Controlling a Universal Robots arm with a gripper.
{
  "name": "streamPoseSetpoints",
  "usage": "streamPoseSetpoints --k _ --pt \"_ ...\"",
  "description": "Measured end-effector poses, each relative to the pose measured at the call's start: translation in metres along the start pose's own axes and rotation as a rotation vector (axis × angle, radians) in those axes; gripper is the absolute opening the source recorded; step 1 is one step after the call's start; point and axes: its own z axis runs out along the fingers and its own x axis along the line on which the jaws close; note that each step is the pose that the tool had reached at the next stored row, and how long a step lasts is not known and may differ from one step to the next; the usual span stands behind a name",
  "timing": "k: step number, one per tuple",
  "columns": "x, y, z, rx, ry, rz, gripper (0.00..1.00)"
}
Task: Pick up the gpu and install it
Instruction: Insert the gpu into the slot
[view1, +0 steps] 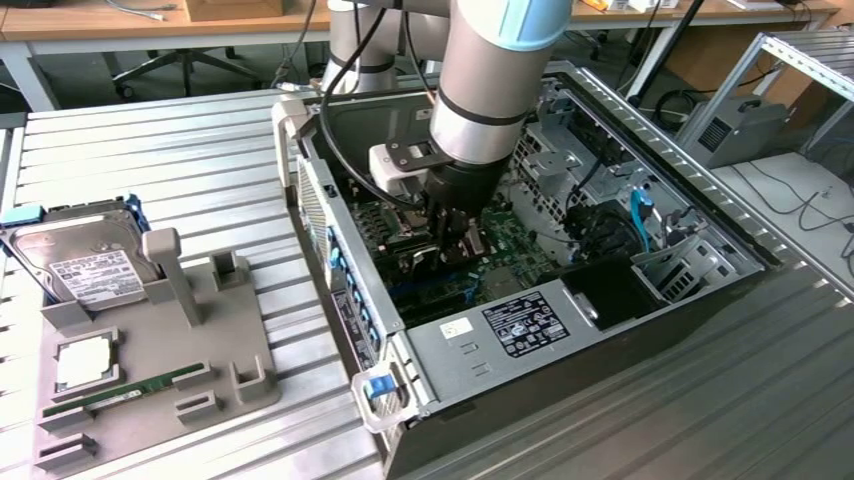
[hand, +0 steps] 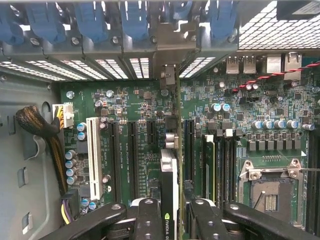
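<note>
Pinching the gpu (hand: 169, 172) btwn its two black fingers (hand: 148, 220), the gripper (hand: 174, 207) is part-closed on the card's upper edge, one finger on each face. Gripper sits low inside the open computer case (view1: 747, 262), w/ the arm (view1: 487, 70) coming down from above.

Gpu: held on edge, upright over the motherboard (hand: 140, 105), running lengthwise toward the case's rear wall. Its metal end bracket (hand: 168, 75) meets the row of vented slot covers (hand: 115, 67) beneath the blue latches (hand: 90, 20). Card is lined up among the black expansion slots (hand: 132, 155); whether its lower edge is seated in one cannot be told.

Beside the card: a white slot (hand: 93, 155) w/ a braided cable bundle (hand: 37, 125) beyond it on one side; memory slots (hand: 220, 165) and the bare CPU socket (hand: 267, 192) on the other.

Outside the case, at the exterior view's left: a grey parts fixture (view1: 200, 350) on the slatted metal table (view1: 160, 150). It carries a hard drive (view1: 87, 268) at its far end, a square silver chip (view1: 83, 362) nearer, and a green memory stick (view1: 127, 390) near the front edge. All well apart from the gripper.
</note>
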Motion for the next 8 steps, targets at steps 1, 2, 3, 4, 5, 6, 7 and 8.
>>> streamPoseSetpoints --k 1,2,3,4,5,6,7,8 --pt "0.0 0.0 0.0 0.0 -0.0001 0.0 0.27" --pt "0.0 0.0 0.0001 0.0001 -0.0001 0.0 0.27" --pt "0.0 0.0 0.0 0.0 -0.0001 0.0 0.27" --pt "0.0 0.0 0.0001 0.0001 -0.0001 0.0 0.27" --pt "0.0 0.0 0.0001 0.0 -0.0001 0.0 0.27" --pt "0.0 0.0 0.0002 0.0 -0.0001 0.0 0.27" --pt "0.0 0.0 0.0006 0.0001 -0.0003 0.0 0.27" --pt "0.0001 0.0 0.001 0.0 0.0001 0.0 0.27"
